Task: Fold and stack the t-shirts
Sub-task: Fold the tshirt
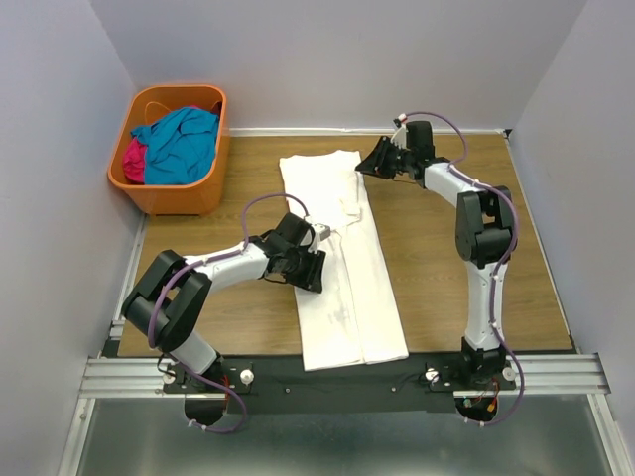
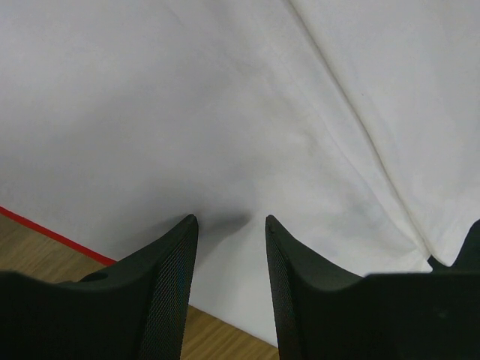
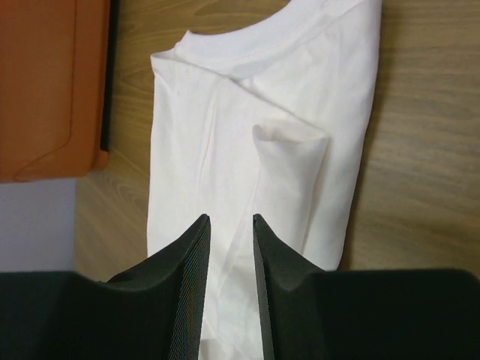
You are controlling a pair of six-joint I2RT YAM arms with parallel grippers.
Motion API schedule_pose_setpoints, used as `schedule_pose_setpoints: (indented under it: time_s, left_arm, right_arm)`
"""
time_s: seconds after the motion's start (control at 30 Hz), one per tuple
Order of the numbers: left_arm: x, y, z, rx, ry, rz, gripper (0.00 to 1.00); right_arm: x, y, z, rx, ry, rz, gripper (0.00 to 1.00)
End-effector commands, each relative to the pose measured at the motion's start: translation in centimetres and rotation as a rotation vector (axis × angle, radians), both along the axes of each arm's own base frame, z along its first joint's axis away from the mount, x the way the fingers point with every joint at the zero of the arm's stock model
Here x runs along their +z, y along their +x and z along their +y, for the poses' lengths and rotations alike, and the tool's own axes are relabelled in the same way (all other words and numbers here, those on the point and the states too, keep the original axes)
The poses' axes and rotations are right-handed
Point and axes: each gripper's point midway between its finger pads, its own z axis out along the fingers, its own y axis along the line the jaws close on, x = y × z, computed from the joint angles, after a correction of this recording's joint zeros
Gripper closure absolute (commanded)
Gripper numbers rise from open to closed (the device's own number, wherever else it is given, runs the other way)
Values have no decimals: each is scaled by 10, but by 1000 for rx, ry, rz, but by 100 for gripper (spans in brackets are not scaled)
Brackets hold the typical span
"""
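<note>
The white t-shirt [image 1: 342, 268] lies on the table folded lengthwise into a long strip, collar at the far end. No red print shows from above; a thin red line [image 2: 52, 234] peeks out at its edge in the left wrist view. My left gripper [image 1: 314, 266] is open, its jaws just over the shirt's left edge [image 2: 231, 219]. My right gripper [image 1: 369, 164] is open and empty at the shirt's far right corner, looking along the cloth [image 3: 231, 217] toward the folded sleeve [image 3: 289, 142]. The teal-blue shirt [image 1: 184, 144] and the magenta shirt [image 1: 134, 159] lie in the basket.
An orange basket [image 1: 169, 198] stands at the far left of the wooden table [image 1: 446, 288] and also shows in the right wrist view [image 3: 45, 82]. Grey walls close in the table on three sides. A metal rail [image 1: 337, 375] runs along the near edge.
</note>
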Motion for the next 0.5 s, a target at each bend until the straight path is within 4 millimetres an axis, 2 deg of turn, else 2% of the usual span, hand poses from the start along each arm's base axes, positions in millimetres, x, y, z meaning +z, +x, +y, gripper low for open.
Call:
schedule_pose_setpoints:
  time_s: [0.0, 0.1, 0.13, 0.2, 0.3, 0.47]
  left_arm:
    - [-12, -22, 1, -43, 15, 78, 51]
    - [-13, -24, -1, -51, 12, 83, 51]
    - [-14, -25, -1, -52, 11, 85, 51]
    - [-16, -28, -2, -61, 13, 96, 51]
    - [-18, -31, -4, -74, 13, 107, 51]
    - [-23, -39, -7, -97, 19, 131, 51]
  right_arm:
    - [-36, 23, -10, -34, -60, 13, 64]
    - [-35, 36, -10, -44, -63, -10, 64]
    - [-45, 38, -11, -46, -69, 1, 63]
    - [-46, 44, -10, -49, -69, -9, 63]
    - [-60, 46, -7, -31, -66, 4, 63]
    - [-60, 48, 3, 32, -27, -8, 63]
